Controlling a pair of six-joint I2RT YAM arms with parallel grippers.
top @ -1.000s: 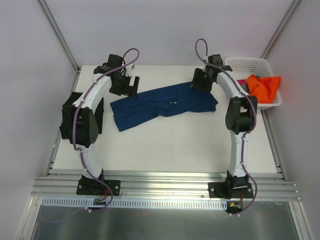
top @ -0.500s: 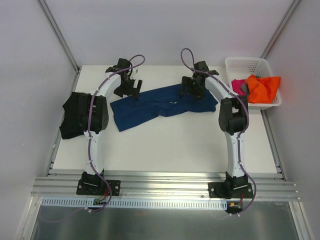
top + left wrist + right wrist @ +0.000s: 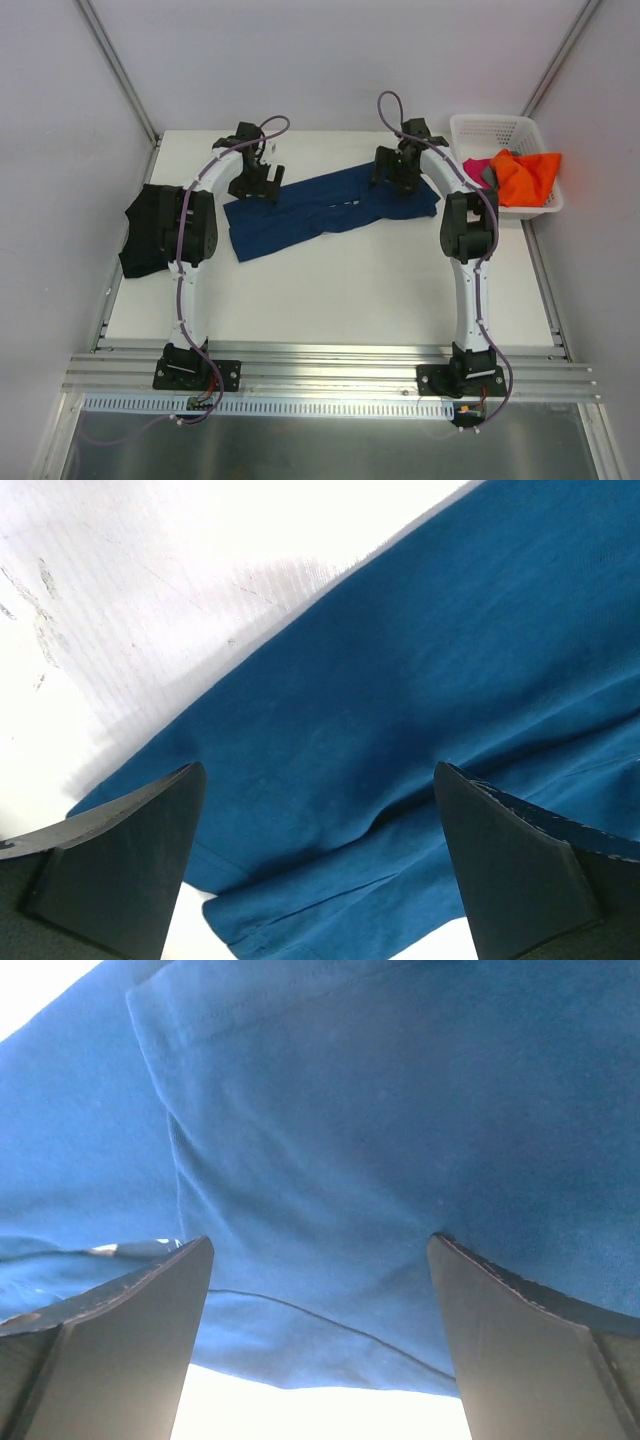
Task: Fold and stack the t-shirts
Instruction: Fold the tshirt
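Observation:
A navy blue t-shirt (image 3: 320, 208) lies folded in a long band across the back of the white table (image 3: 340, 290). My left gripper (image 3: 255, 186) is open just above its left end; the left wrist view shows the blue cloth (image 3: 400, 710) between the spread fingers (image 3: 110, 870). My right gripper (image 3: 397, 177) is open over its right end, with blue cloth (image 3: 330, 1160) filling the right wrist view between the fingers (image 3: 530, 1350). A black shirt (image 3: 140, 235) lies at the table's left edge. Orange (image 3: 528, 175), magenta (image 3: 476, 168) and grey cloth lie in the basket.
The white lattice basket (image 3: 500, 128) stands at the back right corner. Slanted metal frame posts (image 3: 115, 65) rise at both back corners. An aluminium rail (image 3: 330, 372) carries both arm bases along the near edge.
Both grippers moved down over the shirt's ends. The navy shirt still lies in about the same long band.

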